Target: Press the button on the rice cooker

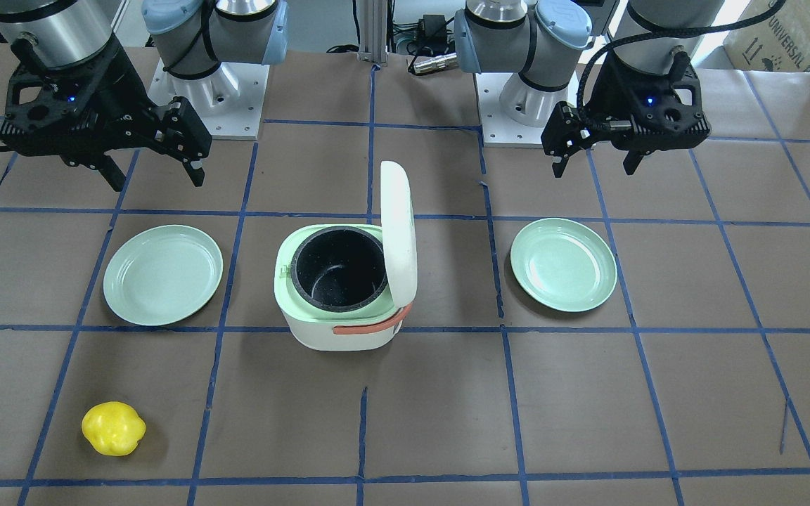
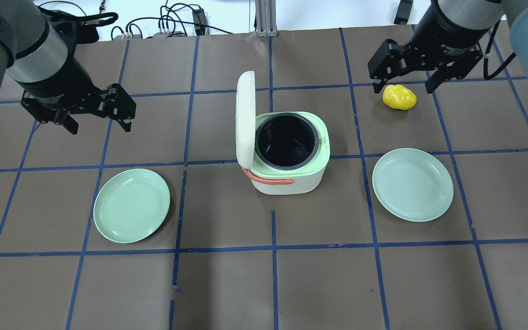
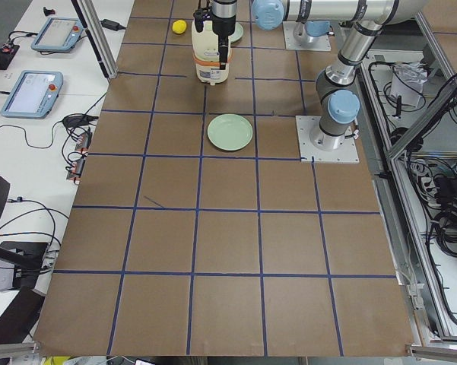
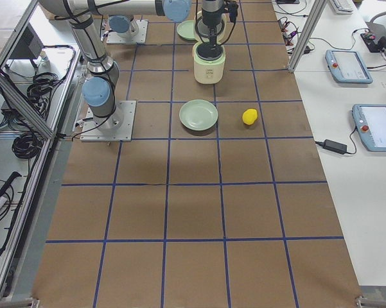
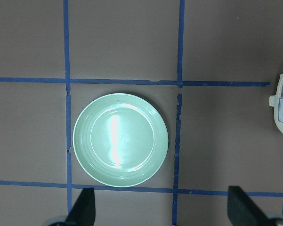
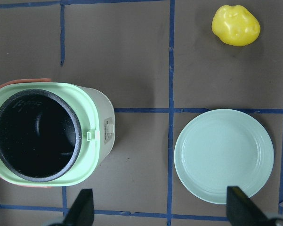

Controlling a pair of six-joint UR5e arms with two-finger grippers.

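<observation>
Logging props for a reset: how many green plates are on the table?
2. The left plate lies to the robot's left of the rice cooker, the right plate to its right. None seems hidden.

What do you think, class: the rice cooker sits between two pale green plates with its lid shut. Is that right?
Not quite. The rice cooker has its lid open and standing upright, exposing the black inner pot, as the overhead exterior view shows. It does sit between the two pale green plates.
</observation>
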